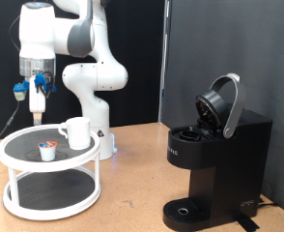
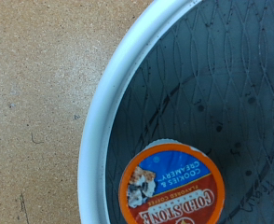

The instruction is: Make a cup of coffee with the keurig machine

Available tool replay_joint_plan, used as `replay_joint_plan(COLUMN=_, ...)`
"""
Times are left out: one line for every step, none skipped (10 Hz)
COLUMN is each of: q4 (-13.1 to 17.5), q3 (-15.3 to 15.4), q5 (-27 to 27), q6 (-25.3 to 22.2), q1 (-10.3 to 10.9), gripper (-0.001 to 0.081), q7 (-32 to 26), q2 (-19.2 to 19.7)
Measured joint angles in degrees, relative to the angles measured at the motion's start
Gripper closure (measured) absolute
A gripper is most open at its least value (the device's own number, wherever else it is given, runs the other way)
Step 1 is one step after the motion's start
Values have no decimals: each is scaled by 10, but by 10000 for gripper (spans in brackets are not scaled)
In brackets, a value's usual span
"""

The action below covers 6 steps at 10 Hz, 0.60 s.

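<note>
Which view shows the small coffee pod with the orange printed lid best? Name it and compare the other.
The wrist view: the small orange-lidded coffee pod looms close, lid printing legible, though partly cut off. The exterior view shows it small but whole on the white round tray table.

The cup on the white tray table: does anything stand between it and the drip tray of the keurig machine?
Nothing visible does. The cup stands on the tray table, the keurig machine at the exterior view's right with its drip tray bare; only bare tabletop lies between.
</note>
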Motion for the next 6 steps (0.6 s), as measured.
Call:
replay_joint_plan(q4=-9, q3=0, q5=-1, q6=19, q1=0, gripper=72, q7=4, q2=6)
replay_joint_plan(q4=-18, q3=0, q5=-2, q6=36, q1=0, gripper=72, q7=7, q2=13)
replay_joint_plan(q4=-24, q3=0, q5=-4, q6=48, q1=0, gripper=72, q7=11, q2=19)
replay_joint_plan(q4=-30, q3=1, q5=-8, q6=59, q1=0, gripper=72, q7=15, q2=26)
replay_joint_plan(q4=-34, q3=1, q5=-11, q6=69, q1=0, gripper=72, q7=19, q2=33)
replay_joint_plan(q4=-38, q3=2, q5=-13, q6=79, q1=0, gripper=72, q7=22, q2=41)
